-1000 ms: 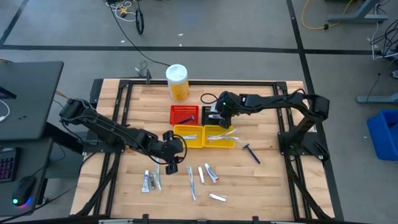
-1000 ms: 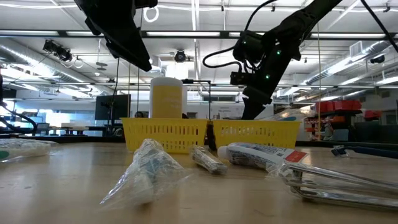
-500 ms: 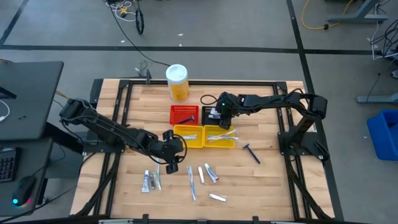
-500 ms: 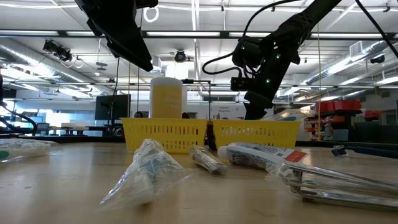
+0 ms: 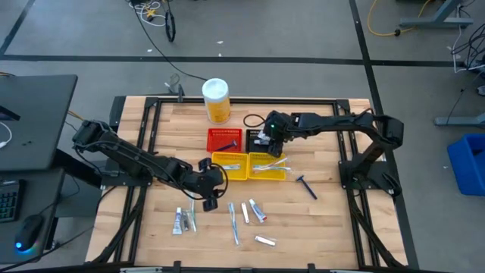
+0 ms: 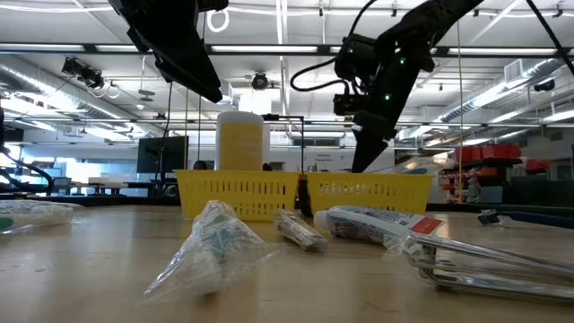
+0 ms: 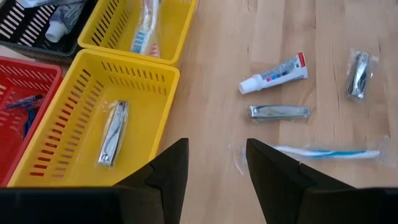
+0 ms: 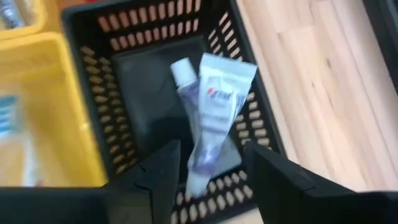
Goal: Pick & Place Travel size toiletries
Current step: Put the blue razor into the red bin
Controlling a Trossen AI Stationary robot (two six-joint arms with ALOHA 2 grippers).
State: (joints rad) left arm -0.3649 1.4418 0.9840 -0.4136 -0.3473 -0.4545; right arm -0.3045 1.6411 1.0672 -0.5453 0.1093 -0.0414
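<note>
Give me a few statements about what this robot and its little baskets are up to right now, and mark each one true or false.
1. A toothpaste tube lies in the black basket. True.
2. The right gripper is clamped on that tube. False: its fingers are open above it.
3. A nail clipper lies in a yellow basket. True.
4. The left gripper holds a toothbrush. False: it is open and empty.
5. The yellow canister lies tipped over. False: it stands upright.
</note>
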